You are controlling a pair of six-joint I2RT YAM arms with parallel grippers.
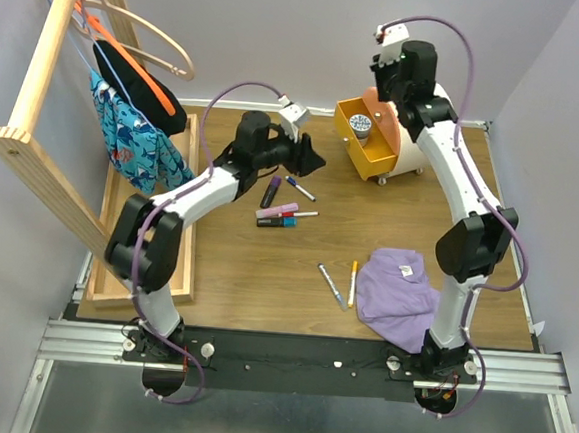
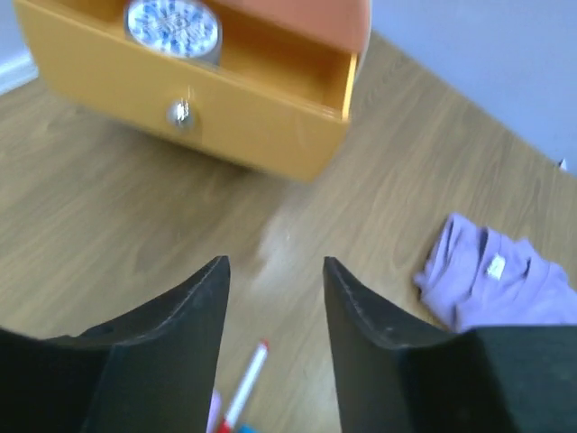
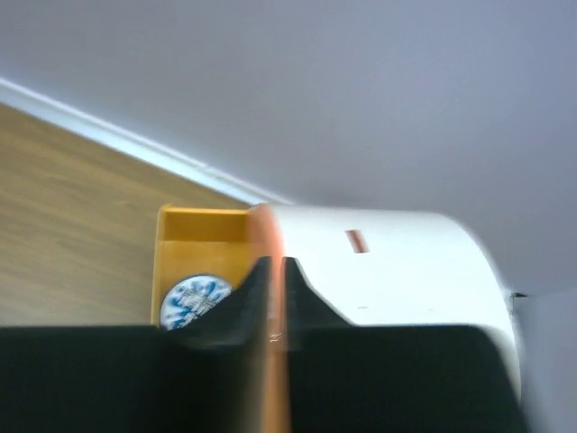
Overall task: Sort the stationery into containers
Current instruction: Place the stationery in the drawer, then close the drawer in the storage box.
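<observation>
Several pens and markers lie mid-table: a purple marker (image 1: 270,191), a pink bar (image 1: 277,211) and a black-and-blue marker (image 1: 275,221). Nearer the front lie a white pen (image 1: 331,285) and a yellow pen (image 1: 352,283). My left gripper (image 1: 314,161) (image 2: 275,266) hangs open and empty over bare wood, with a red-tipped white pen (image 2: 245,388) below it. The yellow drawer (image 1: 367,147) (image 2: 234,117) is pulled out with the blue-patterned jar (image 1: 360,125) (image 3: 191,299) inside. My right gripper (image 3: 273,266) is nearly shut and empty, in the air above the cream unit (image 3: 397,262).
A purple cloth (image 1: 396,295) lies at the front right, close to the right arm's base. A long wooden tray (image 1: 181,258) runs along the left edge. Above it a wooden rack (image 1: 50,77) holds hangers and blue patterned clothing (image 1: 135,144).
</observation>
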